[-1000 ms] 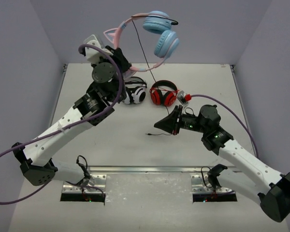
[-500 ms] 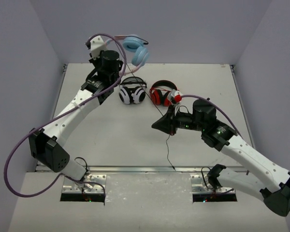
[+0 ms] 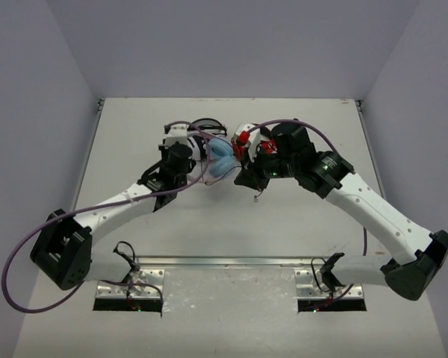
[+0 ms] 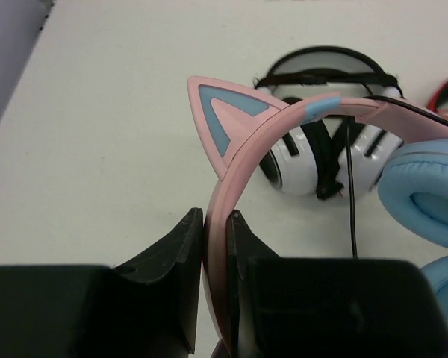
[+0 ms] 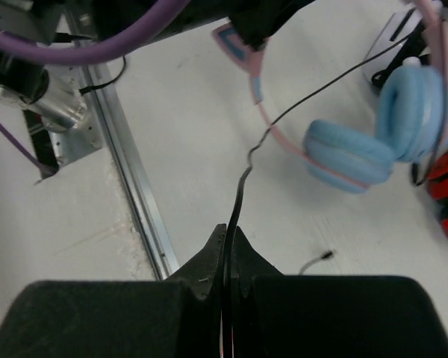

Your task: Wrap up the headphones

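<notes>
Headphones (image 3: 222, 160) sit mid-table (image 3: 299, 224) between both wrists; from above we make out little beyond the light blue cups. Closer up: pink band (image 4: 225, 186), cat ear, thin black cable (image 5: 237, 194). Our left end effector (image 4: 215, 224) clamps the band, and the right end effector (image 5: 228, 242) pinches the cable.

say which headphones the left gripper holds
The light blue headphones, pink cat-ear headband pinched in the left gripper; the white pair and red pair lie free.
</notes>
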`<state>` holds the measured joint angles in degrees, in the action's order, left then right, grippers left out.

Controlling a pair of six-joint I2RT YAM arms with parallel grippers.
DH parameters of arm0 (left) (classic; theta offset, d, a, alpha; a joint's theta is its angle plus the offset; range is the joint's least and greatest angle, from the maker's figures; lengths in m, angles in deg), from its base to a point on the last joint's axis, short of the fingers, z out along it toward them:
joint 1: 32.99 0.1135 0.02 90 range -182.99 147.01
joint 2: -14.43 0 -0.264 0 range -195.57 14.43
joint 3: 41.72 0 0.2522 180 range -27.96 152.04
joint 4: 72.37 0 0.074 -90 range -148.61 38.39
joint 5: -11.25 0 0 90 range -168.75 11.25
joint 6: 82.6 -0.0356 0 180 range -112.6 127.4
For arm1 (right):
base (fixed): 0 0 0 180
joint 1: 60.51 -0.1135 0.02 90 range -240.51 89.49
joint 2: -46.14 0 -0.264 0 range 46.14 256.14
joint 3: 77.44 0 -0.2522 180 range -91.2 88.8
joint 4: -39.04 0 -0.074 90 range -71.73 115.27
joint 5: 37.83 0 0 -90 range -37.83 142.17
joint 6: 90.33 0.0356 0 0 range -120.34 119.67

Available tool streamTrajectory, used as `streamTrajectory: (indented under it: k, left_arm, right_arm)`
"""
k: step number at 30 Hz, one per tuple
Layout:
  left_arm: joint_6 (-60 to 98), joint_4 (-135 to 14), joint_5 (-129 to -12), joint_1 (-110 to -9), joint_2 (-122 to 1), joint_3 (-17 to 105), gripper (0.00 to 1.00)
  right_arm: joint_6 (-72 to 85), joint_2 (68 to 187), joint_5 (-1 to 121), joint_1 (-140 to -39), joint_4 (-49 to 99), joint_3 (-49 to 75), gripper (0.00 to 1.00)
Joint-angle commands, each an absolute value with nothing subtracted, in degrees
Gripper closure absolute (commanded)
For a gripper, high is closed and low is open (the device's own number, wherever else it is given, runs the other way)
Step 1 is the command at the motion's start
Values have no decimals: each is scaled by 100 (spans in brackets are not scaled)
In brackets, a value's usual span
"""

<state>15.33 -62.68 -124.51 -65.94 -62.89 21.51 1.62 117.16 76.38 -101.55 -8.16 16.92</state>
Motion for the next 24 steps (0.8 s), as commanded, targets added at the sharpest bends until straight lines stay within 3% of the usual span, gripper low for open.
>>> streamTrajectory:
  k: [1, 7, 15, 20, 24]
  left_arm:
    - [1103, -8022, -11523, -6997, -5378, 1434, 100]
    - [469, -7698, -11004, -7955, -5350, 1011, 100]
    - [643, -7399, -10299, -8527, -4886, 526, 100]
    - [634, -7188, -10407, -8906, -4306, 394, 100]
    - [809, -6917, -10196, -9099, -3867, 438, 100]
  right_arm:
    - [-893, 11873, 7099, -10182, -1392, 1076, 99]
    - [-1377, 12146, 5676, -10182, -1533, 759, 99]
    - [-1844, 12058, 3743, -10094, -805, 1013, 99]
    - [-1739, 12058, 3310, -9674, -444, 1321, 99]
    - [-1326, 11979, 3747, -9207, -338, 1462, 99]
